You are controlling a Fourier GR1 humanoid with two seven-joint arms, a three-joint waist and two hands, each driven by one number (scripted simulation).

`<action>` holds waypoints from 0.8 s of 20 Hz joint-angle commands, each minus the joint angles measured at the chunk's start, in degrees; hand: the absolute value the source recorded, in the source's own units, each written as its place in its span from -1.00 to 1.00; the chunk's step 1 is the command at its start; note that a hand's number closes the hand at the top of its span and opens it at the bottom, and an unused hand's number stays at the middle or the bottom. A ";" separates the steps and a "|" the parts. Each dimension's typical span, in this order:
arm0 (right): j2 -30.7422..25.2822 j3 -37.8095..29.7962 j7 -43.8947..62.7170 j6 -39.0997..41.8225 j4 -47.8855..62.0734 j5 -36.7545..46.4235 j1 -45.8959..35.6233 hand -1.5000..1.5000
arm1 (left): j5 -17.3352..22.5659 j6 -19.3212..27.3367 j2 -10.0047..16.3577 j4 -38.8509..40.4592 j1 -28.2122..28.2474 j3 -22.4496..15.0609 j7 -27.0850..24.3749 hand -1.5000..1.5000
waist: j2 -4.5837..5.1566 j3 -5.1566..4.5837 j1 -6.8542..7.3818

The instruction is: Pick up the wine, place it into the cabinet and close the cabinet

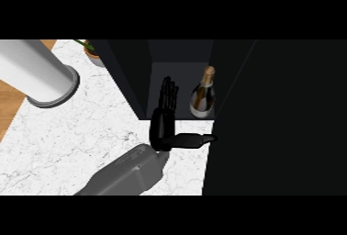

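The wine bottle (203, 94), dark glass with a gold foil neck, stands upright inside the open dark cabinet (177, 69), at the right of its opening. My left hand (161, 125) is just left of the bottle at the cabinet's front edge. Its fingers are straight and point into the opening, and its thumb (196, 139) sticks out to the right below the bottle. The hand is open and apart from the bottle. My right hand does not show.
A broad black cabinet panel (278, 119) fills the right side. A dark slanted panel (125, 75) borders the opening's left. A large white cylinder (41, 69) and a potted plant (92, 49) stand at the back left of the marble counter (75, 142).
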 commanded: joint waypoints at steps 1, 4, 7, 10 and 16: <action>0.27 1.13 -1.99 0.97 -1.49 1.29 3.74 -1.00 | -4.21 1.14 5.52 -10.24 3.10 -0.90 4.17 -1.00 | -0.09 0.03 0.10; 0.03 0.02 -2.28 0.28 0.43 2.10 0.38 -1.00 | -7.92 -2.01 6.50 -11.91 6.80 -0.42 3.65 -1.00 | 0.04 0.01 0.07; -0.46 0.94 -0.17 0.31 -4.96 2.80 4.41 -1.00 | -9.59 3.34 10.22 -23.24 8.80 -1.49 7.28 -1.00 | -0.14 0.02 0.09; -0.41 -1.10 -4.94 2.72 0.48 -0.69 3.24 -1.00 | -12.14 1.80 16.54 -30.77 14.23 -2.53 8.77 -1.00 | -0.05 0.05 0.38; -7.28 -1.51 -0.92 10.21 -3.91 -5.87 3.47 1.00 | -13.20 -3.32 26.32 -41.03 19.03 -1.63 11.11 -1.00 | -0.16 0.05 0.38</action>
